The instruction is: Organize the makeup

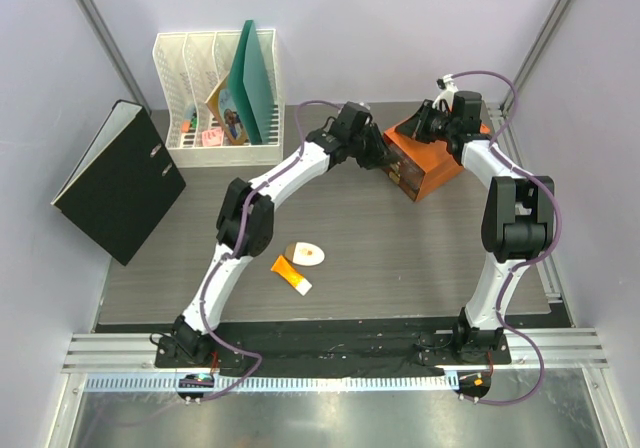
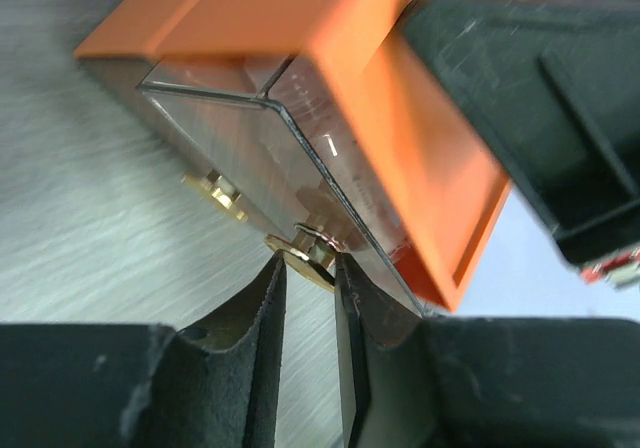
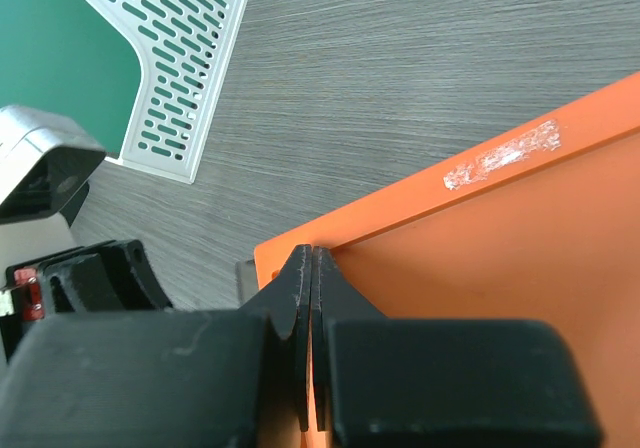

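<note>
Left tool [image 2: 308, 268]: fingers clamped on a gold knob [image 2: 312, 240], one pad on each side of it.
Knob: fixed to the clear drawer front [image 2: 250, 158] of the orange box [image 2: 400, 168]. A second knob [image 2: 215, 190] sits further along the same face.
Drawer contents: cannot tell through the clear front.
Right tool [image 3: 310, 260]: fingers pressed together with no gap. The tips rest on the box's top face at its edge, near a corner.
Box: far right of the desk [image 1: 420, 258], skewed to the desk's edges. The left tool is at its left face and the right tool is above it.
Compact [image 1: 305, 253]: white oval, flat on mid-desk between the arms, well apart from the box.
Tube [image 1: 291, 275]: orange with a white cap, flat just beside the compact on its near side.
Rack [image 1: 200, 98]: white, far left of the desk, holding a green folder [image 1: 255, 78].
Binder [image 1: 120, 183]: black, at the desk's left edge, near the rack.
</note>
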Controlling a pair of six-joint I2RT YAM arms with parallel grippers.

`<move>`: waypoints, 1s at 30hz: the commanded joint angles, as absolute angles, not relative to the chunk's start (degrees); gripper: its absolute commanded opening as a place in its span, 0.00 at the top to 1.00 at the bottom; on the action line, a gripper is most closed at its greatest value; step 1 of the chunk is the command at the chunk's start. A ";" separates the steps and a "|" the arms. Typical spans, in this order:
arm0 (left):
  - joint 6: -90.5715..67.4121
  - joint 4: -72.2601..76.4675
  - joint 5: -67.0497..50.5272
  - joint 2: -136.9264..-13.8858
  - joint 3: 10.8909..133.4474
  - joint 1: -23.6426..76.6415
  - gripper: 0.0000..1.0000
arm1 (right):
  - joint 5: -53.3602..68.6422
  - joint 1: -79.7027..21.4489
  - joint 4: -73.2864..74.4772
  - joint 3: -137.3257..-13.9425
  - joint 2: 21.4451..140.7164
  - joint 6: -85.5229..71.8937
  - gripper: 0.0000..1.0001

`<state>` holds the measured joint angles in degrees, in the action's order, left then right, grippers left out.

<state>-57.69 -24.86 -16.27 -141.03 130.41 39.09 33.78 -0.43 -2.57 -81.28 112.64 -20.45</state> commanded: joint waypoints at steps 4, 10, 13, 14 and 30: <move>-51.33 -35.33 -11.96 -134.40 114.81 37.88 0.77 | 26.98 -1.05 21.88 -74.62 121.38 -15.91 0.99; -49.22 -34.45 -9.76 -127.45 104.70 37.35 0.78 | 27.07 -0.97 21.88 -74.62 121.46 -16.00 0.99; -48.17 -35.24 -8.88 -124.55 100.83 37.27 0.79 | 26.98 -0.97 21.88 -74.62 121.46 -16.00 0.99; -47.82 -35.59 -8.62 -123.93 100.03 37.27 0.79 | 26.98 -0.97 21.88 -74.62 121.46 -16.00 0.99; -41.84 -31.29 -5.09 -115.84 95.61 37.09 0.66 | 26.89 -0.88 21.88 -74.62 121.38 -16.08 0.99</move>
<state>-46.74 -27.90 -6.24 -117.43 95.09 37.36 38.35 -2.04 -0.05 -81.21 112.55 -20.78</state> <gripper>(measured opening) 0.274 0.014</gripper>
